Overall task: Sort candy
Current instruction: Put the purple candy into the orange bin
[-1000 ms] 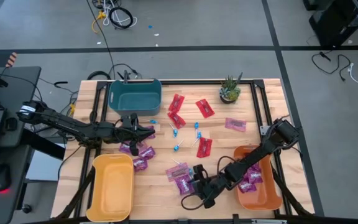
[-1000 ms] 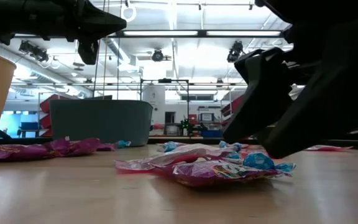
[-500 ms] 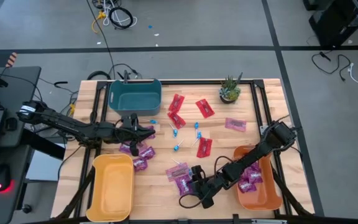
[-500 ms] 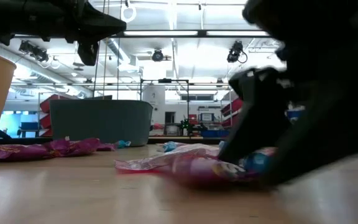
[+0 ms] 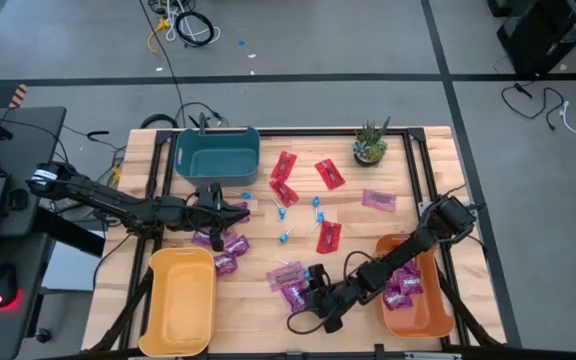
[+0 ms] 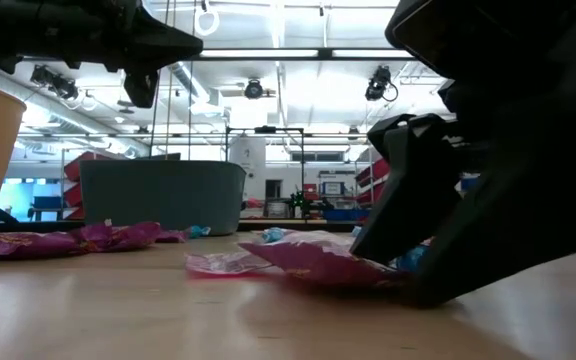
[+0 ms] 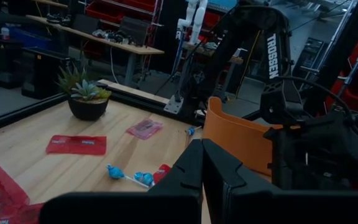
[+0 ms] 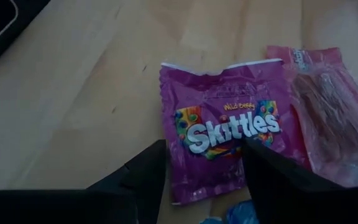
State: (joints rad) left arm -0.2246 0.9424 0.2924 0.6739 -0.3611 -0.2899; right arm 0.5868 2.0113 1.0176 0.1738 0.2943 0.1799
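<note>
Change: we see the right gripper (image 5: 303, 297) has come down from just beside the purple packet (image 8: 225, 144) onto it, near the table's front edge; in the low view the packet now looks tipped up beside the fingers.
Right jaws: apart, one finger on each side of the packet, starting to narrow, not yet clamped.
Meaning: we judge a pick is under way; the orange bin (image 5: 438, 320) just beside already holds purple packets, so this one likely goes there.
Left gripper (image 5: 236, 213): jaws together, empty, hovering by the teal bin (image 5: 216, 152) over more purple packets.
Other candy: red packets (image 5: 329, 173) and blue lollipops (image 5: 286, 236) lie mid-table, unsorted.
Writing: "Skittles", "Wild Berry" on the packet; "TROSSEN" on the arm (image 7: 272, 48).
</note>
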